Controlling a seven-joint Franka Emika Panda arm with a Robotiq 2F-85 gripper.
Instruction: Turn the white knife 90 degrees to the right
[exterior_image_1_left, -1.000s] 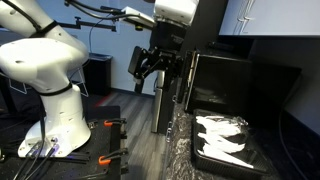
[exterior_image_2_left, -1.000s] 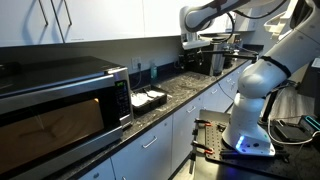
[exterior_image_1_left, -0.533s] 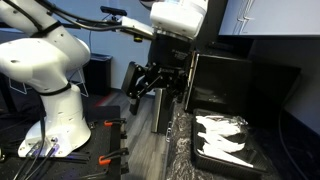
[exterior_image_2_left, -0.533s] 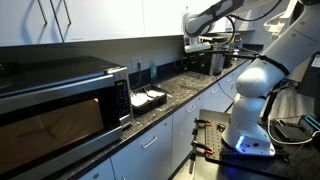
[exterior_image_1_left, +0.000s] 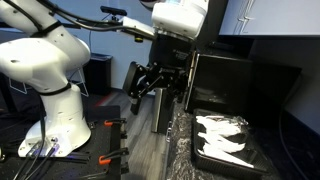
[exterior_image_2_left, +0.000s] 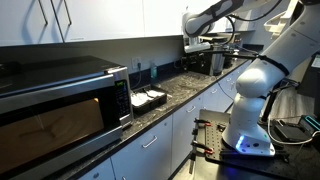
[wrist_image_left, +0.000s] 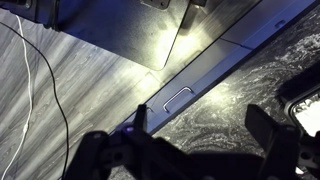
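The claw (exterior_image_1_left: 150, 82) is hanging with its fingers spread wide apart and gripping nothing, out past the edge of the dark speckled surface (exterior_image_1_left: 178, 150) and well apart from the black tray (exterior_image_1_left: 200, 150). The white knife (exterior_image_1_left: 230, 155) is lying inside that tray among other white pieces; I cannot tell its exact heading.

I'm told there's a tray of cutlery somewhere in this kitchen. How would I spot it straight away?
Start at the big steel microwave on the dark speckled countertop. Just past its end sits a shallow black tray with white cutlery lying in it. Unlike the steel microwave and the black appliance further along, the cutlery is bright white.
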